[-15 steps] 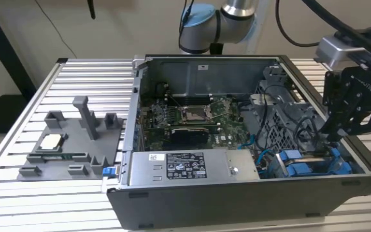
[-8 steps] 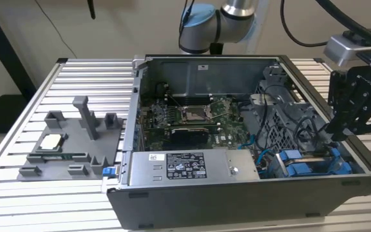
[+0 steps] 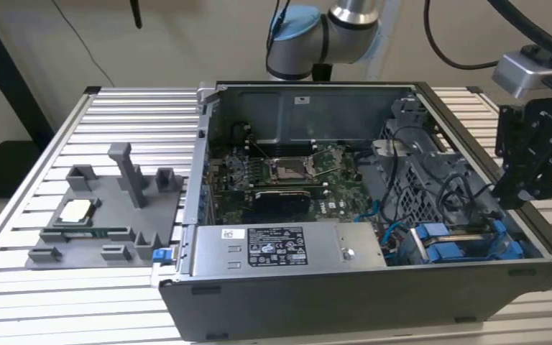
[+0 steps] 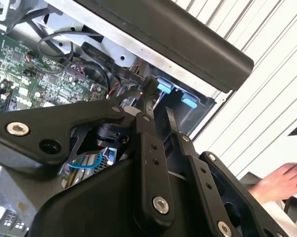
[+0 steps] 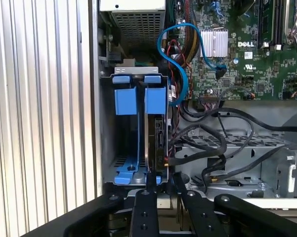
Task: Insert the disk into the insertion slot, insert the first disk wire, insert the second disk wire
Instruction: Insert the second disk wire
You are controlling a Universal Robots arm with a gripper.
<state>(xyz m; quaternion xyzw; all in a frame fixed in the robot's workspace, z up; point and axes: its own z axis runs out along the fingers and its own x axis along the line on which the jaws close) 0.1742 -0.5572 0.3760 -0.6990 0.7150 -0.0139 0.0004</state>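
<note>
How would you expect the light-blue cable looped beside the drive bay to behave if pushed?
The light-blue cable probably bends easily: it arcs in a free loop over the motherboard. It looks thin and flat, so likely light. One end seems plugged into the board, so a push might tug that connector.

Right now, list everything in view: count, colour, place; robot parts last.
Open metal computer case: one, dark grey, on the table.
Slatted aluminium table: one, silver, under everything.
Circuit board: one, green, on the case floor.
Labelled power-supply box: one, silver, beside the circuit board.
Insertion slot, a rectangular drive bay: one, grey with blue fittings, in the case at the exterior view's right.
Disk: apparently one, dark edge showing, standing in the slot.
Plastic fixture tray: one, grey, on the table at the exterior view's left.
Person's hand: one, beyond the case.
Robot arm: one, silver and blue, behind the case.
Gripper: one, black, at the slot.
</note>
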